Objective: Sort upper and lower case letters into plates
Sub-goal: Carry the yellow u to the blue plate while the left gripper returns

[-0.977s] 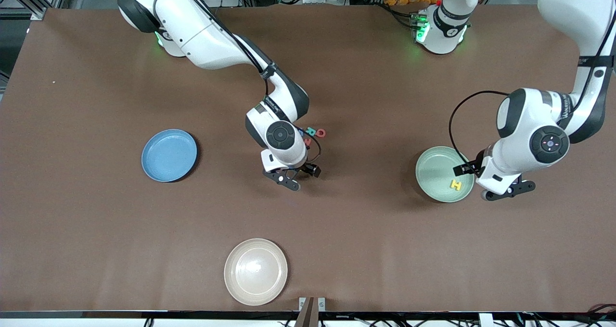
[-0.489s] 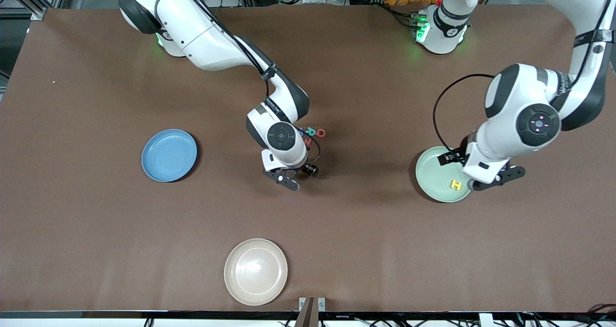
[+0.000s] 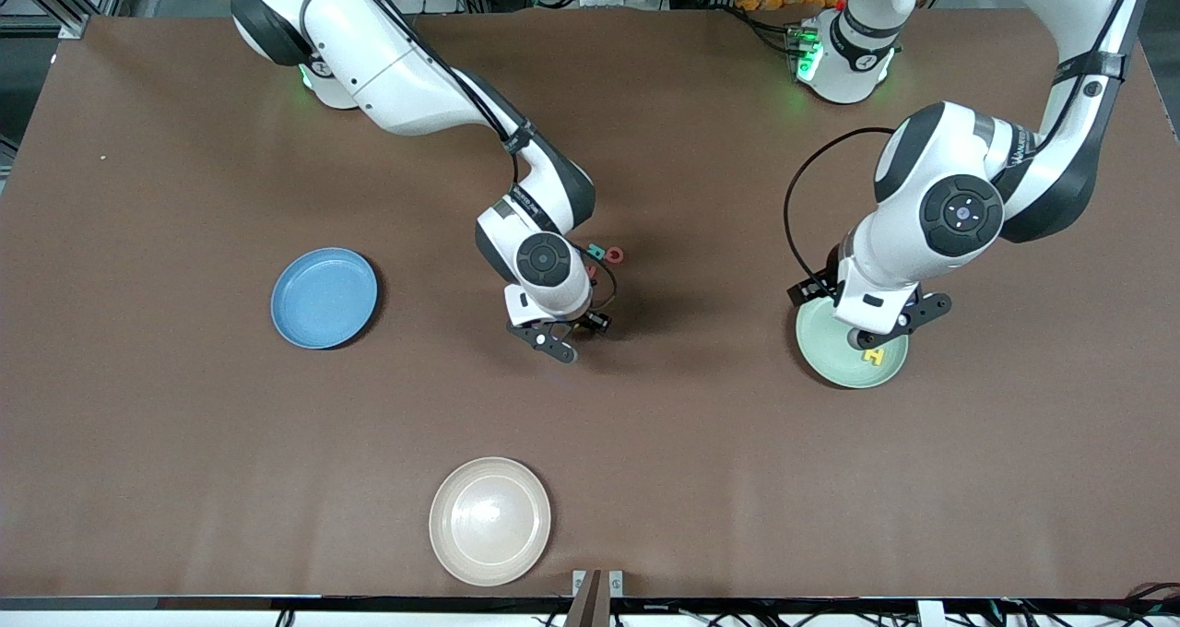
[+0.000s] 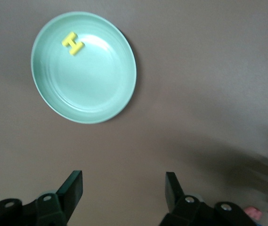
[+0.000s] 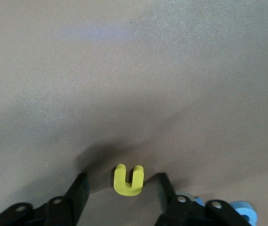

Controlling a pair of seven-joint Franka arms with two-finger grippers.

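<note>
R gripper, fingers apart astride small yellow chunky u letter mid-table: centre it, close squarely, lift straight; L gripper open, empty beside mint-green round matte plate, still moving up and left

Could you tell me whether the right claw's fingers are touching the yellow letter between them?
Apart. In the right wrist view the yellow letter lies on the table with bare brown surface showing between it and each finger of the right claw.
</note>
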